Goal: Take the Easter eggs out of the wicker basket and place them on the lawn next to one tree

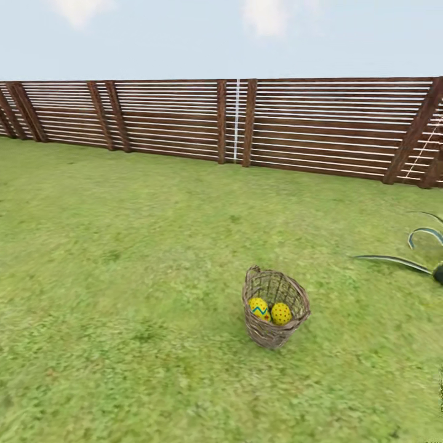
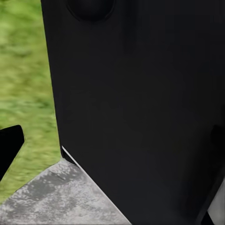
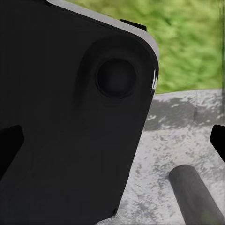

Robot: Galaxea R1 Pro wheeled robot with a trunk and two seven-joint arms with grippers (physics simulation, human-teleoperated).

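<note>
Sitting on the lawn, the wicker basket shows two Easter eggs; hand states unclear.

Mottled green lawn, wicker basket standing on it

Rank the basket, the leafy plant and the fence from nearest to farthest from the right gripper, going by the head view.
1. Basket: just ahead, low centre.
2. Plant: farther back, at the right edge.
3. Fence: farthest, across the far end.
</note>
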